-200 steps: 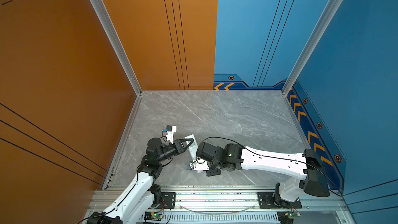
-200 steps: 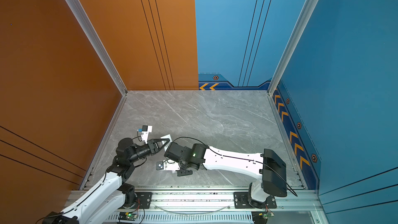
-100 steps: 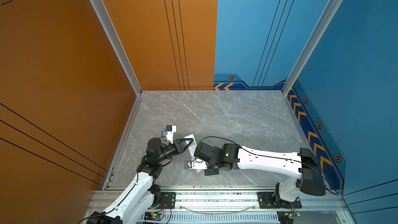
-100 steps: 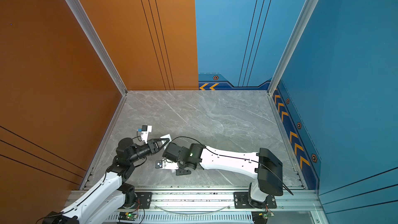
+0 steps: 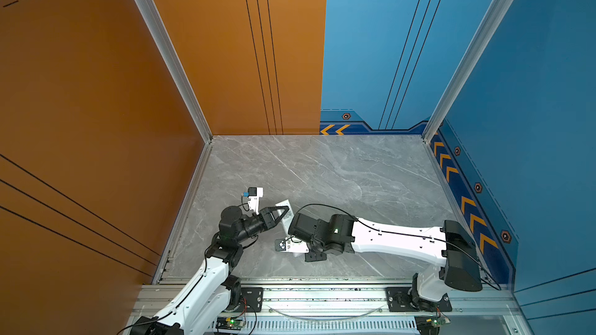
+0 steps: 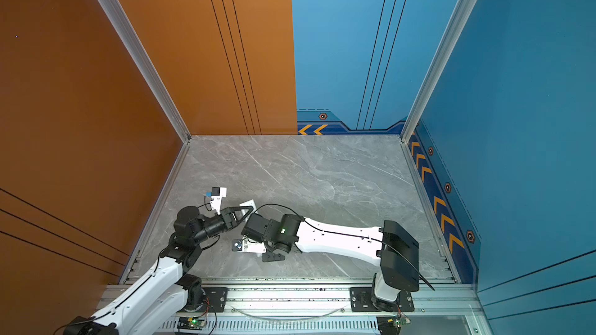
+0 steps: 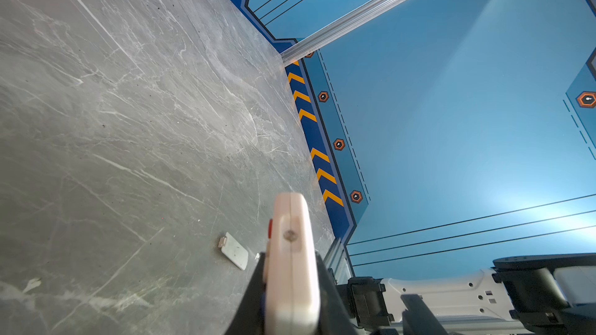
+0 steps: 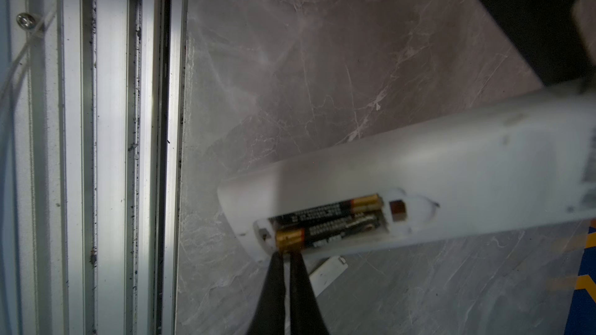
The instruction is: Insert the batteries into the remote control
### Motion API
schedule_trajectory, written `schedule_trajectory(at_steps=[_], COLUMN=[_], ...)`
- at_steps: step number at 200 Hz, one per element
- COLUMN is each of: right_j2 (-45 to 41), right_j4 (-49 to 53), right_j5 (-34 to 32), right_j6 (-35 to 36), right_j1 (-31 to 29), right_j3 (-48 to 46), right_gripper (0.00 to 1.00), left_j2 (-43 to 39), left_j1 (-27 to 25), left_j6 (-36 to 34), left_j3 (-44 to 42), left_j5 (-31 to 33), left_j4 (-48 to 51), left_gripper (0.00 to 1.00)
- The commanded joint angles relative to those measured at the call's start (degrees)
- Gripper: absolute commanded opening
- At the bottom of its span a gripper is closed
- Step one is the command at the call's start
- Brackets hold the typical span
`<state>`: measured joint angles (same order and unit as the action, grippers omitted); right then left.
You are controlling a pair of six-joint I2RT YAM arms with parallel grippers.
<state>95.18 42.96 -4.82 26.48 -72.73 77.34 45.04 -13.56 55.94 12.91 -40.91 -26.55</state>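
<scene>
My left gripper [image 7: 292,262] is shut on the remote control [image 7: 292,220], a long white bar held off the table, with its labelled back up in both top views [image 5: 285,205] [image 6: 249,204]. In the right wrist view the remote control [image 8: 451,162] shows an open compartment holding two batteries side by side, the farther one [image 8: 325,212] and the nearer one [image 8: 329,232]. My right gripper [image 8: 287,254] is shut, with nothing between its fingers. Its tips rest against the gold end of the nearer battery. In both top views the right wrist [image 5: 303,224] hides those fingertips.
A small white battery cover [image 7: 234,250] [image 8: 327,273] lies loose on the grey marble table [image 5: 338,172], under the remote. The metal rail [image 8: 106,156] runs along the table's front edge close by. Orange and blue walls enclose the other sides.
The right gripper's jaws have closed, and its arm has edged left toward the remote. The left arm and the remote have held still.
</scene>
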Motion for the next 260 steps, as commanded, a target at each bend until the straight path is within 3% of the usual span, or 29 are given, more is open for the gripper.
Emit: schedule_trajectory(at_steps=[1,260], right_j2=[1.56,9.50], right_j4=[-2.52,3.01], right_j5=[-1.68,-7.16], right_j6=[-1.74,-10.43], right_j1=[0.13,1.47], right_j3=[1.93,9.89], right_gripper=[0.02,0.00], left_j2=[-0.37,-1.35], left_j1=[-0.72,-0.36], left_j6=[2.25,2.37], left_j3=[1.92,1.82], left_j5=[-3.05,-3.14], left_j4=[-2.11,-2.11], left_gripper=[0.00,0.00])
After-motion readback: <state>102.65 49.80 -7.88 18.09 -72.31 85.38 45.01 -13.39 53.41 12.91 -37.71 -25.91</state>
